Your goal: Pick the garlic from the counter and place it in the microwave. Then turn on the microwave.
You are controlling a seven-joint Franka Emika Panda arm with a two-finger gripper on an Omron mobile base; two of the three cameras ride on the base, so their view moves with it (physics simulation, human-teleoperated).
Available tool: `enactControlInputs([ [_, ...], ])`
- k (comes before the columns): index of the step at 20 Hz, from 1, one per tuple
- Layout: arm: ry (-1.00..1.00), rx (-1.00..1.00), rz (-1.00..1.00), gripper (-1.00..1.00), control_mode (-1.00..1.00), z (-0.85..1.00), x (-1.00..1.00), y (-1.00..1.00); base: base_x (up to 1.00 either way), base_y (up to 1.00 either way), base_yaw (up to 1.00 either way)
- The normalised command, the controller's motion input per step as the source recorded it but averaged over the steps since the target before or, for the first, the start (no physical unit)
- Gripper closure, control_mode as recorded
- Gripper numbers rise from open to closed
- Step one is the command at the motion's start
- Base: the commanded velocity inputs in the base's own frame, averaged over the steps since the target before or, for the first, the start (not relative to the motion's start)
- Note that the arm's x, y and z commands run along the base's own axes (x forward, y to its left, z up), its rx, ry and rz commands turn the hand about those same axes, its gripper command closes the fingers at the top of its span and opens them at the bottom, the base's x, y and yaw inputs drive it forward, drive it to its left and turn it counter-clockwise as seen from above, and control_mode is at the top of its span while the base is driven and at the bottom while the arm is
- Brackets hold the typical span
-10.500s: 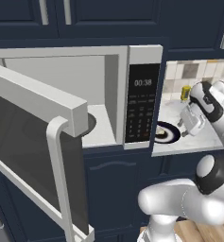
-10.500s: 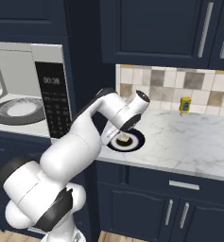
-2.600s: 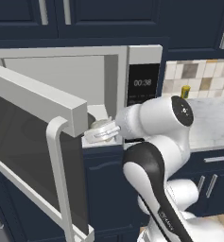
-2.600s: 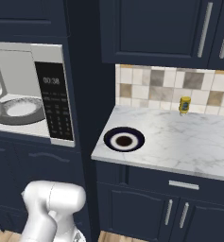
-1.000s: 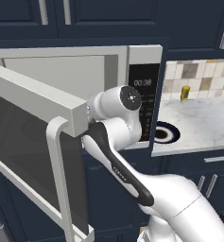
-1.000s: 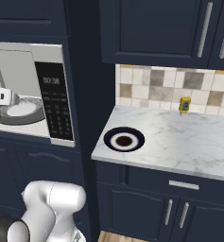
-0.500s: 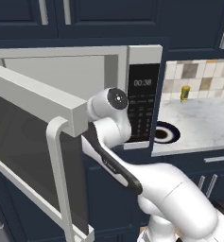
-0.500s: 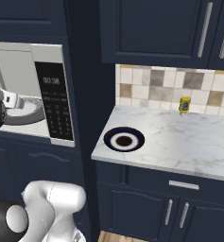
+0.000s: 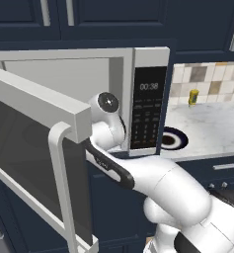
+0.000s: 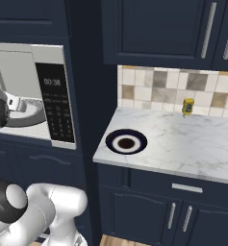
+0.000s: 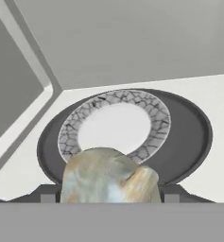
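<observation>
The microwave (image 9: 146, 58) stands with its dark glass door (image 9: 24, 148) swung wide to the left. My arm (image 9: 108, 131) reaches into its cavity. In the hand view my gripper (image 11: 109, 194) is shut on the garlic (image 11: 108, 175), a pale papery bulb held between the two dark fingertips (image 11: 47, 194). The garlic hangs just above the near edge of a crackle-rimmed white plate (image 11: 156, 111) on the dark turntable (image 11: 191, 137). The marbled counter (image 10: 192, 139) lies to the microwave's right.
A dark blue plate (image 10: 126, 142) sits on the counter's left end and a small yellow jar (image 10: 187, 106) stands by the tiled backsplash. The black keypad panel (image 10: 57, 108) faces forward. The open door juts far out on the left.
The arm has swung left and pushed deeper into the microwave cavity, carrying the garlic over the turntable. Door and counter items have not moved.
</observation>
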Motion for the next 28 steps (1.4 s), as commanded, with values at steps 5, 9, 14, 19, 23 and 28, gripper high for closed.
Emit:
enactControlInputs([
  [5,0.04,-0.01,-0.04,1.00,-1.00,-0.20,0.40,0.18,0.00,0.00,0.00],
  [9,0.04,-0.02,-0.04,1.00,-1.00,-0.21,0.45,0.18,0.00,0.00,0.00],
  [14,0.05,-0.02,-0.03,1.00,-1.00,-0.19,0.37,0.15,0.00,0.00,0.00],
  [19,0.05,-0.02,-0.03,1.00,-1.00,-0.23,0.34,0.11,0.00,0.00,0.00],
  [23,0.06,-0.02,-0.03,-1.00,-1.00,-0.24,0.25,0.12,0.00,0.00,0.00],
  [28,0.05,-0.02,-0.03,-1.00,-1.00,-0.12,0.24,0.10,0.00,0.00,0.00],
])
